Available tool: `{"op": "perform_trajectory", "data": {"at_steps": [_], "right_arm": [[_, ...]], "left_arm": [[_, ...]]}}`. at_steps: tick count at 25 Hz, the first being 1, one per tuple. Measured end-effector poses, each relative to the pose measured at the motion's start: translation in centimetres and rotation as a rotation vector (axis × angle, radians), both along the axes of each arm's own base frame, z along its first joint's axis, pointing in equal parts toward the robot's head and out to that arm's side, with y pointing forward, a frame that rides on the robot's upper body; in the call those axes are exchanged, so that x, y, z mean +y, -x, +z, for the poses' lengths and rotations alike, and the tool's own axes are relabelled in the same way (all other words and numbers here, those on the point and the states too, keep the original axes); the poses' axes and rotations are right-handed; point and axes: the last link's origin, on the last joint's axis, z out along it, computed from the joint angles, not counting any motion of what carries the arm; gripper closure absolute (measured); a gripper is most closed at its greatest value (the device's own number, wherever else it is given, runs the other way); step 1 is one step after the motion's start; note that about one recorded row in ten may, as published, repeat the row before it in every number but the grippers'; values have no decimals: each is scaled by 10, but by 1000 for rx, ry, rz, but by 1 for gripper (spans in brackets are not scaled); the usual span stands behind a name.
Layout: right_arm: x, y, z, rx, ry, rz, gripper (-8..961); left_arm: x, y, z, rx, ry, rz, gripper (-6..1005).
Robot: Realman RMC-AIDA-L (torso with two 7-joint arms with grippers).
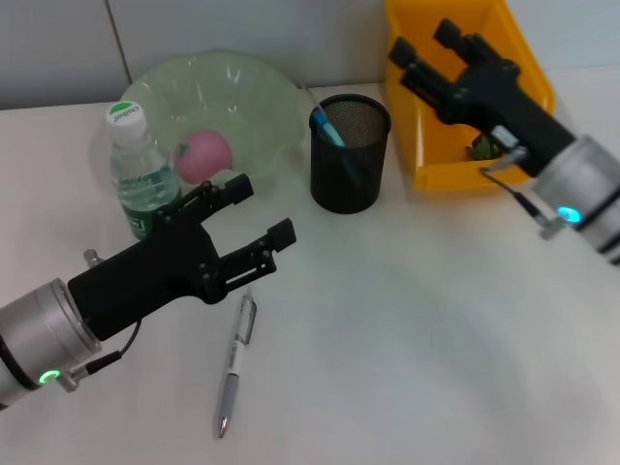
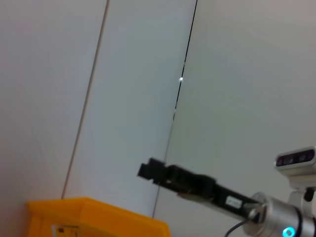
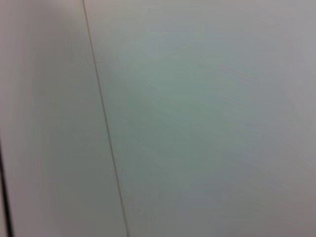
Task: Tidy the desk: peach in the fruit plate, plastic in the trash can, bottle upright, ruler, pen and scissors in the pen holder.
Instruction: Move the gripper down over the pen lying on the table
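Observation:
In the head view a pink peach (image 1: 205,155) lies in the pale green fruit plate (image 1: 262,92). A clear bottle (image 1: 140,174) with a green cap stands upright beside it. A silver pen (image 1: 235,364) lies on the white desk. The black mesh pen holder (image 1: 350,165) holds a blue item (image 1: 326,126). The yellow trash can (image 1: 450,170) holds a dark scrap (image 1: 481,147). My left gripper (image 1: 262,213) is open above the pen's upper end, near the bottle. My right gripper (image 1: 424,41) is open over the trash can; it also shows in the left wrist view (image 2: 148,169).
The trash can's yellow rim (image 2: 98,212) shows in the left wrist view below a white panelled wall. The right wrist view shows only that wall. The desk's front right is bare white surface.

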Motion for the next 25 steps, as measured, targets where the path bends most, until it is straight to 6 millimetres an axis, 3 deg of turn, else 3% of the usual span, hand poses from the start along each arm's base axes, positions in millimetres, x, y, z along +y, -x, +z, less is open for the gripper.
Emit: {"op": "perform_trajectory", "data": {"at_steps": [1,4,6,13,22,25], "right_arm": [[-12,-7,13,43,39,44,192],[-22,-12,24,63,76,83,192],[-38,-19,42,89,147,131,193],[-61,-27,59,55,270,198,193],[-92,-35,84,-269,757,276,194],[-93,-34,85,-352,812,267,194]], "left_arm": [[0,2,2,13,24,-4,182],[1,3,4,32,53,-11,182],[2,5,8,59,106,-14,182],[3,7,15,93,159,-19,182],[4,13,28,105,176,-3,181],[4,13,28,106,180,-2,181]]}}
